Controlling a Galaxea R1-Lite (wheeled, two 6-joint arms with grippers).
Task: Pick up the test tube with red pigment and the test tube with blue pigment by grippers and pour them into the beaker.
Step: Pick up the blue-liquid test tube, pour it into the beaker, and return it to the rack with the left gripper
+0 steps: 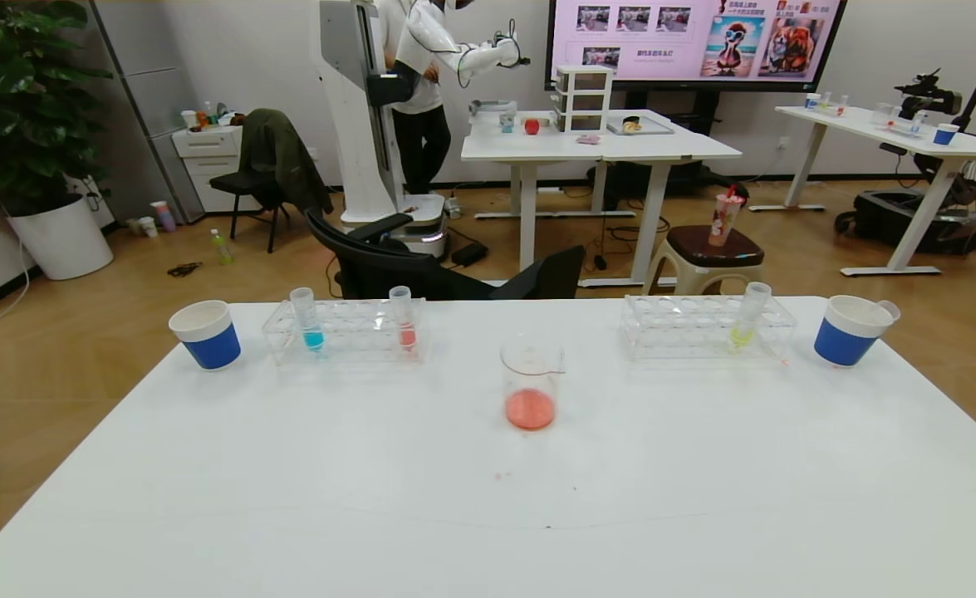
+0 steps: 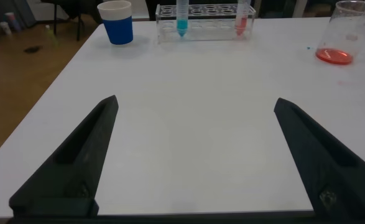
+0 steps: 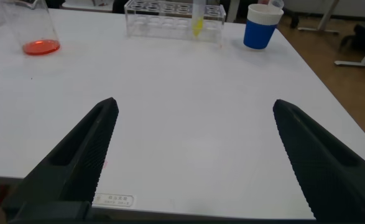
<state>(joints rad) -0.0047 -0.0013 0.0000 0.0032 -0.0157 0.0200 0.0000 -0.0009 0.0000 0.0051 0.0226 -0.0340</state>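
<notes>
The test tube with blue pigment and the test tube with red pigment stand upright in a clear rack at the far left of the white table. The beaker stands mid-table with a shallow layer of red liquid in it. My left gripper is open over bare tabletop near the front, well short of the rack. My right gripper is open too, over the near right side. Neither gripper shows in the head view.
A blue-and-white paper cup stands left of the rack, another at the far right. A second clear rack holds a tube of yellow-green liquid. Behind the table's far edge is a black office chair.
</notes>
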